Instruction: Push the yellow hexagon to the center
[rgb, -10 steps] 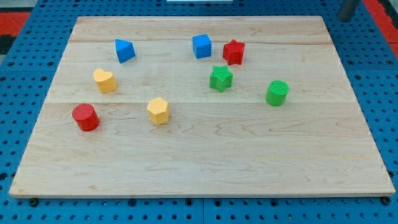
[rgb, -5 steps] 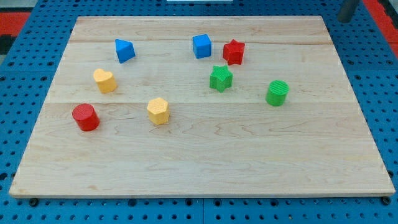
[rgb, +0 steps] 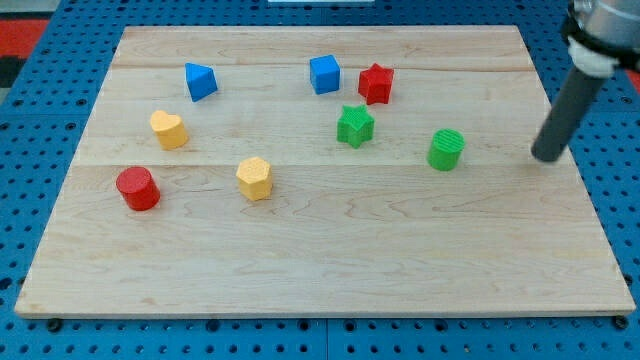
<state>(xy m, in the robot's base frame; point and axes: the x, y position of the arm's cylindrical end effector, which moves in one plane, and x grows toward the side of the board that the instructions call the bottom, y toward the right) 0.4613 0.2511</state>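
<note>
yellow hexagon (rgb: 254, 178) on pale wood board (rgb: 320, 260) — my tip (rgb: 546, 157) far right

We see a pale wooden worktop (rgb: 320, 260) made of long planks whose seams run from the view's left to the view's right. All around the worktop lies a blue pegboard surface (rgb: 30, 170) dotted with regular rows of small dark holes. Beyond the worktop's upper left corner sits a red patch (rgb: 22, 35), and another red patch (rgb: 620, 45) shows beyond its upper right corner. The light falls evenly, with soft shadows.
</note>
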